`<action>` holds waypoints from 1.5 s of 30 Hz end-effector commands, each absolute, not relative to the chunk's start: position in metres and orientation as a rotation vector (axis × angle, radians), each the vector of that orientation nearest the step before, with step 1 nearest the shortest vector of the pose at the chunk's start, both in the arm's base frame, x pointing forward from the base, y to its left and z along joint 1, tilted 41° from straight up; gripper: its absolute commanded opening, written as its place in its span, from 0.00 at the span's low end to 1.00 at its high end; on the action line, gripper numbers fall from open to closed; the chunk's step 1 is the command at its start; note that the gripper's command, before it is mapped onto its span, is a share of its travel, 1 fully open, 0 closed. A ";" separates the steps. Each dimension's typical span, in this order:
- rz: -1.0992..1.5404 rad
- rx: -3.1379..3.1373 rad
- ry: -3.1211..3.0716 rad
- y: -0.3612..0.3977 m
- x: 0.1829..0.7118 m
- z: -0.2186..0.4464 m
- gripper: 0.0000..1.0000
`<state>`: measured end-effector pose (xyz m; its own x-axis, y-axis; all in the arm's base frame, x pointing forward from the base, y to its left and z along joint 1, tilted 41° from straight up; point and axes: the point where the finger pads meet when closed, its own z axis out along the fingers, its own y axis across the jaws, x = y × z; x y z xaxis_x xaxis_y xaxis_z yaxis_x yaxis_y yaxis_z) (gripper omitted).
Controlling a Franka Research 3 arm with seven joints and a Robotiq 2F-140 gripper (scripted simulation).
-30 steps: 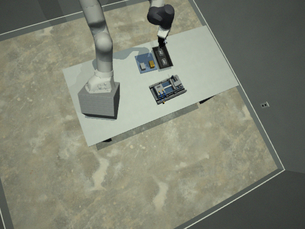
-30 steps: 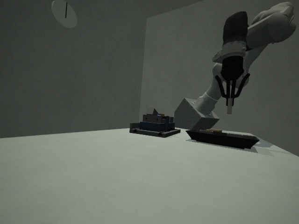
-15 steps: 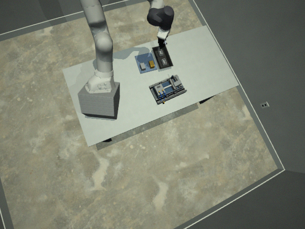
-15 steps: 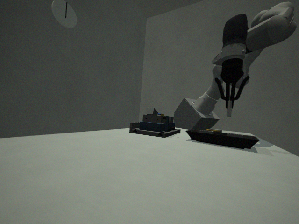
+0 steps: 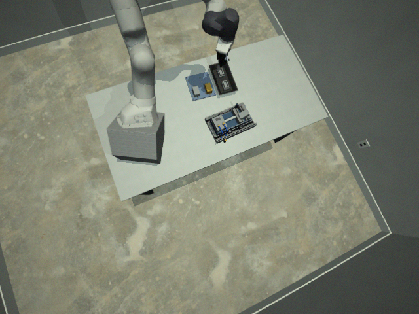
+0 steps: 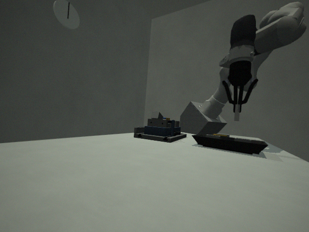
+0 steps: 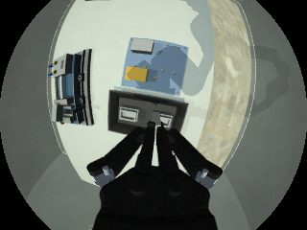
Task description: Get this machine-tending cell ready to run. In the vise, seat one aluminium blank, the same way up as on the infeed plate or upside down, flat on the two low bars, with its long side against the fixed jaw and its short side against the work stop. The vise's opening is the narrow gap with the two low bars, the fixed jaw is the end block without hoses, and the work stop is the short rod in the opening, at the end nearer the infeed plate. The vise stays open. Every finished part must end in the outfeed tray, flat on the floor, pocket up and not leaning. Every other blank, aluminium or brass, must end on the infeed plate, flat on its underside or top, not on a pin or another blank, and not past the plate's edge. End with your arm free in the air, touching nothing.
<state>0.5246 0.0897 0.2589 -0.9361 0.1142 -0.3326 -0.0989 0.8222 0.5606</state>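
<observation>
My gripper (image 5: 221, 62) is shut with nothing between the fingers. It hangs above the far end of the black outfeed tray (image 5: 222, 79), clear of it in the low side view (image 6: 237, 112). Two finished parts (image 5: 221, 71) (image 5: 225, 84) lie in the tray, pockets up. The blue infeed plate (image 5: 200, 86) holds a grey aluminium blank (image 5: 196, 90) and a brass blank (image 5: 208, 87). The vise (image 5: 230, 122) stands nearer the table's front, with its opening (image 5: 231, 117) between the hose block and the fixed jaw (image 5: 243, 111). The wrist view shows the tray (image 7: 148, 114), plate (image 7: 156, 67) and vise (image 7: 72, 86) below my fingers (image 7: 153, 129).
The arm's grey base block (image 5: 137, 140) stands at the left of the table. The table's edge runs close behind the tray and plate. The vise's hoses (image 5: 221, 129) stick out toward the table's front edge.
</observation>
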 end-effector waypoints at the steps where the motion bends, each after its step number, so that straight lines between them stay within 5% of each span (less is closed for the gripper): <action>1: 0.843 0.007 2.652 0.090 0.525 0.257 0.00; 45: 0.843 0.007 2.652 0.079 0.518 0.272 0.00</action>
